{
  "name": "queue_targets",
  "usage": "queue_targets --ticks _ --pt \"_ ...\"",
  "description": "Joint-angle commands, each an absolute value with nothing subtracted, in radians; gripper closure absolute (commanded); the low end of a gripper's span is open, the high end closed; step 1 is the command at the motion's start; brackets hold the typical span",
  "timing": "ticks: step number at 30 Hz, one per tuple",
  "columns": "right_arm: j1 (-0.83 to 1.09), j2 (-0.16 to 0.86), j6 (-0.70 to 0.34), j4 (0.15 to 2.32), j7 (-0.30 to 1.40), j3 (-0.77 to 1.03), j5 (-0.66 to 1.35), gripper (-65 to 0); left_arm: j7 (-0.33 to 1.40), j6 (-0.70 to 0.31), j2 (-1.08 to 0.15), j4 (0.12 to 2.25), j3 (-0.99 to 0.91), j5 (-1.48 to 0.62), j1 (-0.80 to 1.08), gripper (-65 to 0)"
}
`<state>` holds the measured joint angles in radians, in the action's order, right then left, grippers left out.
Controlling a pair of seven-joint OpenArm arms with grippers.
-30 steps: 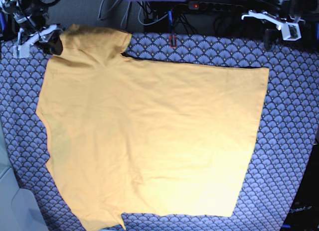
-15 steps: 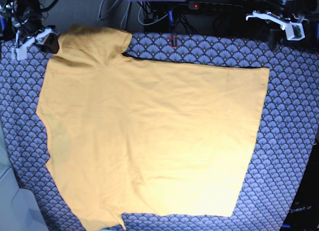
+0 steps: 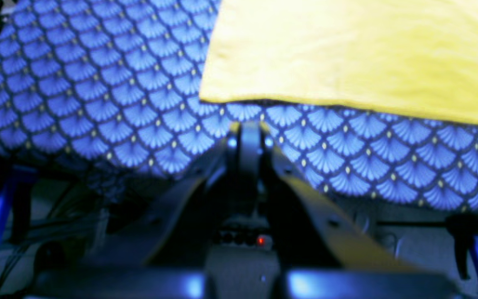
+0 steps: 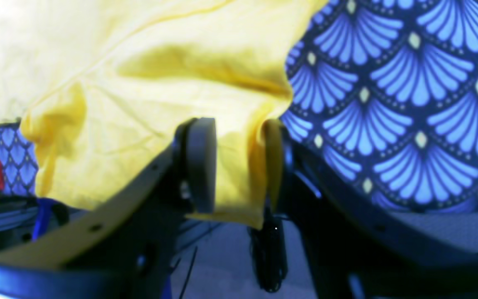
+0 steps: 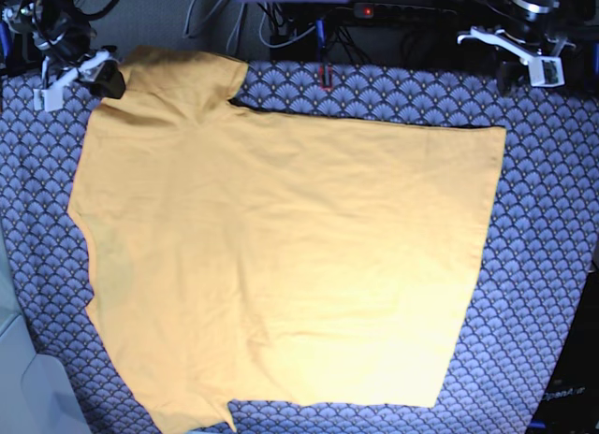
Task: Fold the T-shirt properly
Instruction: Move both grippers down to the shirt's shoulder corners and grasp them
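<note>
The yellow-orange T-shirt [image 5: 281, 247] lies spread flat on the blue scallop-patterned cloth [image 5: 543, 266], with one sleeve at the back left. My right gripper [image 5: 105, 79] is at that sleeve's outer edge. In the right wrist view its fingers [image 4: 199, 162] stand apart, and bunched sleeve fabric [image 4: 139, 104] lies on the cloth beneath them; the right gripper [image 4: 235, 162] is open. My left gripper [image 5: 541, 69] hovers at the back right, off the shirt. In the left wrist view the left gripper [image 3: 249, 131] is shut on nothing, a little short of the shirt's hem corner [image 3: 347, 54].
The patterned cloth [image 3: 98, 83] covers the whole table and hangs over its back edge. Behind that edge are cables and a power strip with a red light [image 5: 365, 10]. A red clip [image 5: 324, 76] sits on the back edge. A pale block [image 5: 19, 378] stands at the front left.
My right gripper drifted slightly left, then back right, at the sleeve edge. The left gripper shifted a little at the back right. The shirt lies as before.
</note>
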<state>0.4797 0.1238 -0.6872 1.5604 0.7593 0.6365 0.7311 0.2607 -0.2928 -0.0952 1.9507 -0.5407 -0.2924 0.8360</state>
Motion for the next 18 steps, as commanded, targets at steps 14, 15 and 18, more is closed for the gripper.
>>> queue_targets --ticks 14,15,18 --pt "0.489 0.16 -0.698 1.508 0.75 0.642 0.74 -21.2 0.234 -0.295 -0.101 1.966 -0.547 -0.298 0.848 0.0" --pt "0.489 0.162 -0.698 1.497 0.748 0.639 0.74 -21.2 0.234 -0.295 -0.101 1.966 -0.547 -0.298 0.848 0.0" --pt "0.489 0.157 -0.698 1.489 0.753 0.639 0.74 -21.0 0.236 -0.295 -0.101 1.966 -0.547 -0.298 0.848 0.0"
